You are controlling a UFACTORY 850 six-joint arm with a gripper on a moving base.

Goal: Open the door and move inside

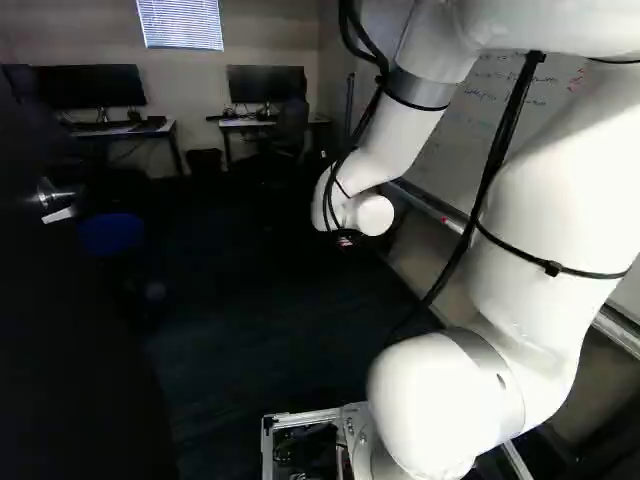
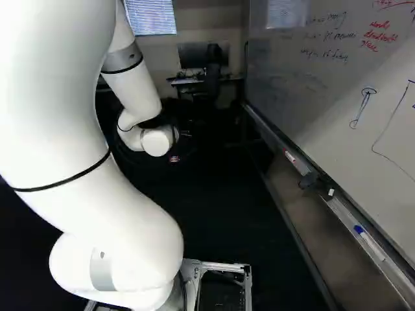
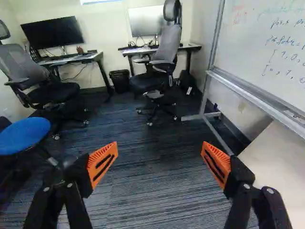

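Dark against the room, the gripper [image 1: 346, 240] hangs at the end of my arm near the middle of the left base view. In the wrist view the gripper [image 3: 159, 155] is open, its orange-padded fingers wide apart with only floor visible between them. At the far left of the left base view a dark surface, seemingly the door [image 1: 70, 360], stands close beside the base; a shiny metal handle [image 1: 60, 198] shows on it. The gripper is well away from the handle, ahead and to its right. The door's edges are hard to make out.
A whiteboard [image 2: 324, 84] with a marker tray [image 2: 376, 249] runs along the right side. Ahead stand desks with monitors [image 3: 52, 36], office chairs [image 3: 159, 62] and a bin [image 3: 120, 80]. A blue stool [image 3: 25, 135] is at the left. Dark carpet [image 3: 143, 129] lies ahead.
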